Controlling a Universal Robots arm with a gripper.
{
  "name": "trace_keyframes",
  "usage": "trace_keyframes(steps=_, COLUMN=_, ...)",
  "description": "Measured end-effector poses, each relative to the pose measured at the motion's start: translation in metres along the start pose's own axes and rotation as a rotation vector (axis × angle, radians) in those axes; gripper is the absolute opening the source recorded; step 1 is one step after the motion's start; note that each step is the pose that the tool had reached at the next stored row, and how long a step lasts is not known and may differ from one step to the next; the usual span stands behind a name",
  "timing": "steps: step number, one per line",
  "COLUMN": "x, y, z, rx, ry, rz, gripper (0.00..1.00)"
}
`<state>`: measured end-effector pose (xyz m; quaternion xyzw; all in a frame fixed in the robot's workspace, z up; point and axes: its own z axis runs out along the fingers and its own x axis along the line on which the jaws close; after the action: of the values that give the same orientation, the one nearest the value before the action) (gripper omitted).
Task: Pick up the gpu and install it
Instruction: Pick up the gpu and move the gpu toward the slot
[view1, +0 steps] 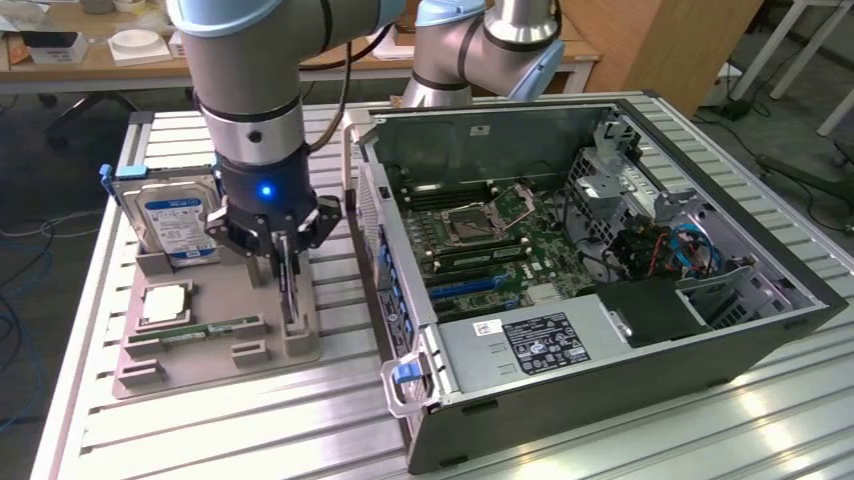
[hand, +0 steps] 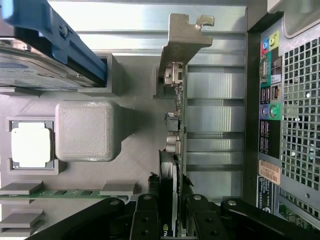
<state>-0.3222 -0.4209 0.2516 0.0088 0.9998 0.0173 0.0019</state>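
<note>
Jaws are clenched on the gpu (hand: 176, 150), one of the fingers (hand: 145, 222) on each face, pinching the long upper edge well away from the bracket (hand: 182, 42) end. The card stands on edge directly below the jaws, its lower edge in a slot of the grey holder (view1: 214, 352) on the table (view1: 240, 425). It looks seated rather than lifted, but I can't be certain.

Handling, my read:
- Light, thin and stiff, so no sag.
- Fragile where it matters: small parts on the faces and the contact edge at the bottom.
- The hard flat faces could pivot between the pads, and the bracket end is the likely side to dip.
- It has to stay plumb in the slot or it will bind.

Room:
- Straight above the jaws is open.
- On one side of the jaws, close by, the hard drive (view1: 178, 215) stands upright in its own slot, with a raised grey block (hand: 84, 131) beside it.
- The cpu (view1: 163, 303) lies flat and the memory stick (view1: 200, 329) stands on its long edge beyond that. They sit low, so no clash.
- On the other side, toward the exterior view's right, the open pc case (view1: 587, 395) stands near the jaws. Its rim is higher than the holder, a hard edge to clear.
- Inside the case, the motherboard (view1: 487, 240) lies flat on the floor. Cables and a drive cage crowd the side far from the jaws.
</note>
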Motion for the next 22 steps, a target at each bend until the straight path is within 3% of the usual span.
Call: trace_keyframes(steps=22, x=0.000, y=0.0011, z=-0.0322, rx=0.0000, ry=0.0024, rz=0.000, gripper=0.27)
